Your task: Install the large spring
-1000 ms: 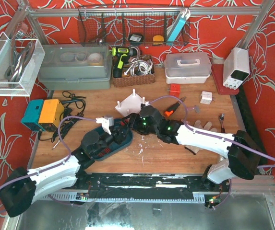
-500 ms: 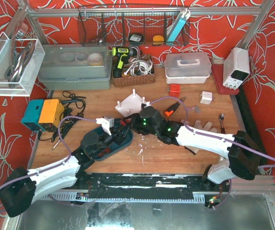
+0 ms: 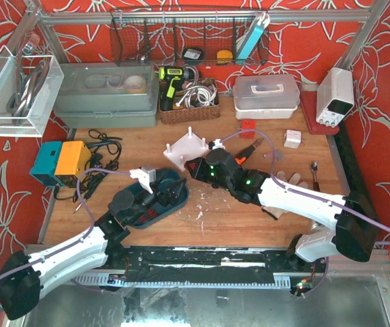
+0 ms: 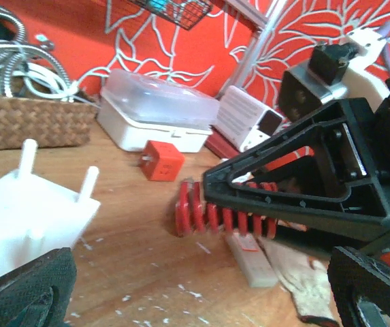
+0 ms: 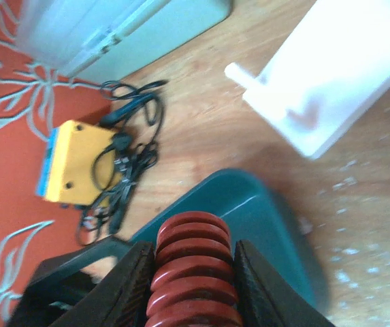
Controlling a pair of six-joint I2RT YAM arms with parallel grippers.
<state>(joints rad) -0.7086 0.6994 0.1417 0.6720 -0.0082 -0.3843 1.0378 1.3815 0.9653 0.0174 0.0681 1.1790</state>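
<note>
Right claw [image 5: 193,276] shifted spring [image 5: 193,262] rightward; white peg base [image 5: 341,71] near, tray [image 5: 252,204] apparently below.

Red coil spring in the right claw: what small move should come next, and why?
Probably shift it toward the white plastic base with upright pegs and line it up over a peg. The right claw is shut on the red coil spring, which is beside that base and on no peg yet.
</note>
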